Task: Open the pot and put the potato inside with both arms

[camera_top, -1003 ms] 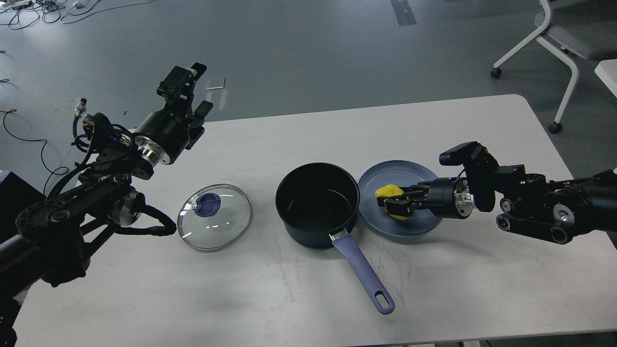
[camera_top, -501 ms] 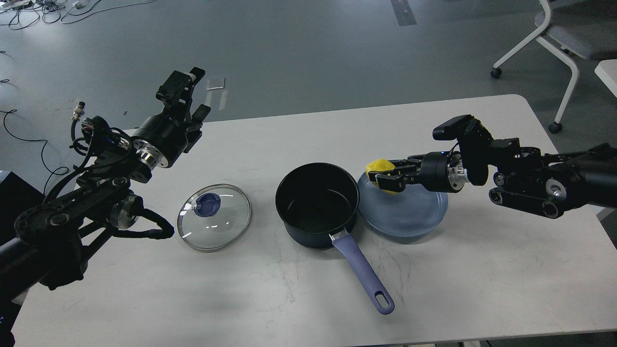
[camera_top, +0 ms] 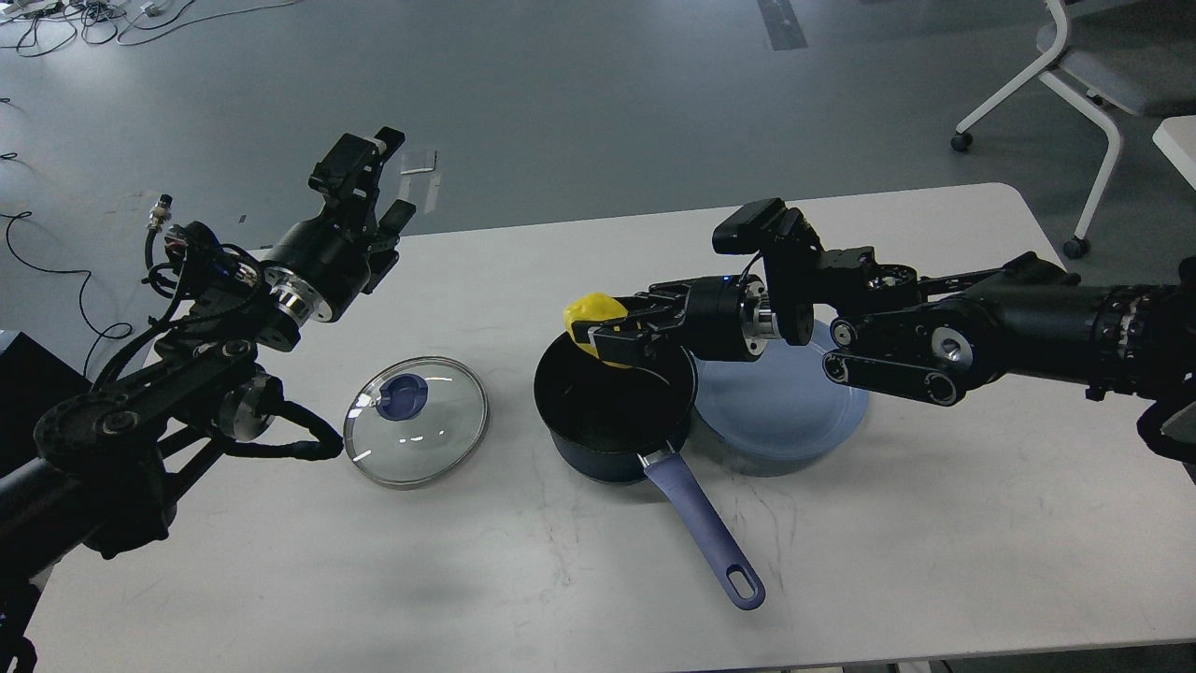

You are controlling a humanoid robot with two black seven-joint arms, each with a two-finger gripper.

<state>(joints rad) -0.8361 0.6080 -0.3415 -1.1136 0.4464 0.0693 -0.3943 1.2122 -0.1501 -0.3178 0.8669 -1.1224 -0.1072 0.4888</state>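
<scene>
The pot (camera_top: 612,411) sits open on the table (camera_top: 523,561), its lid (camera_top: 416,435) flat to its left. My right gripper (camera_top: 607,341) clamps the potato (camera_top: 589,318) above the pot's far rim. Farther off, my left gripper (camera_top: 360,182) hangs spread, holding nothing.

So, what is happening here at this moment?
The right pincer holds the yellow potato above the open pot, at its far rim, not yet released. The glass lid is already off and lies flat on the table to the left of the pot. The blue plate beside the pot has nothing on it. The left pincer is raised to the far left, holding nothing.
</scene>
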